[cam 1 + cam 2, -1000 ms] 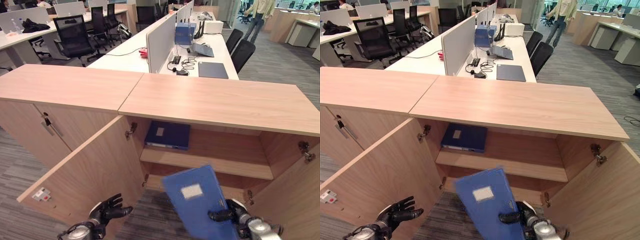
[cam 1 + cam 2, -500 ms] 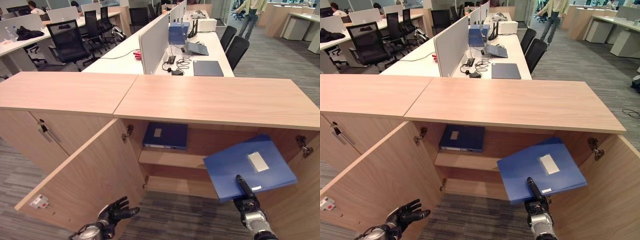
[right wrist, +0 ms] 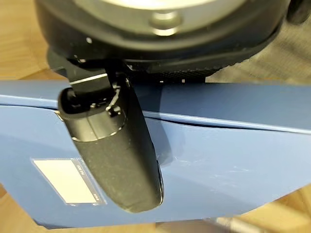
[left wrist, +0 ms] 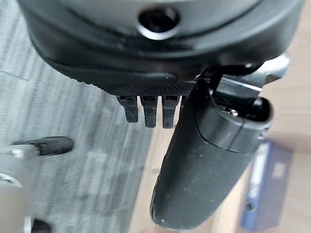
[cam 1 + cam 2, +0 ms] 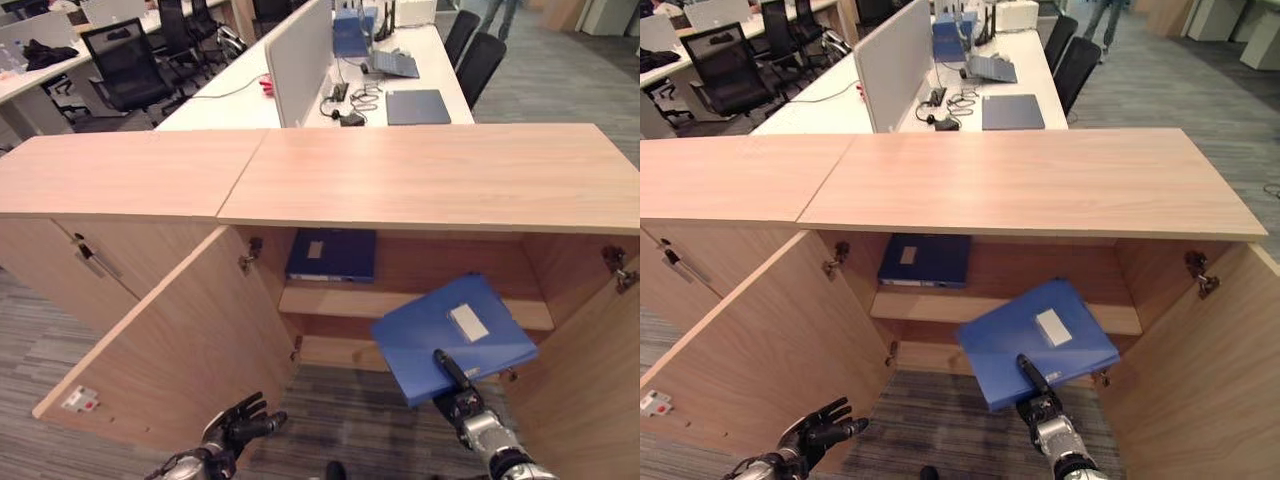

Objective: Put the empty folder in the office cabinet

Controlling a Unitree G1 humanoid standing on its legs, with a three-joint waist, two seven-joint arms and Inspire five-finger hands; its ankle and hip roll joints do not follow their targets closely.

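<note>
Holding the blue folder (image 5: 455,335) pinched in our right hand (image 5: 1042,410), thumb on top, we have it tilted at the open cabinet (image 5: 430,180), its far edge by the shelf (image 5: 330,303). Sliding it in and letting go remain. Our left hand (image 5: 235,432) hangs low beside the cabinet's door (image 5: 170,350), fingers spread.

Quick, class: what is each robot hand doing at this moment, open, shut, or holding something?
Left hand: open, fingers spread, holding nothing, low by the open cabinet door.
Right hand: shut on the blue folder, thumb pressed on its cover.
</note>
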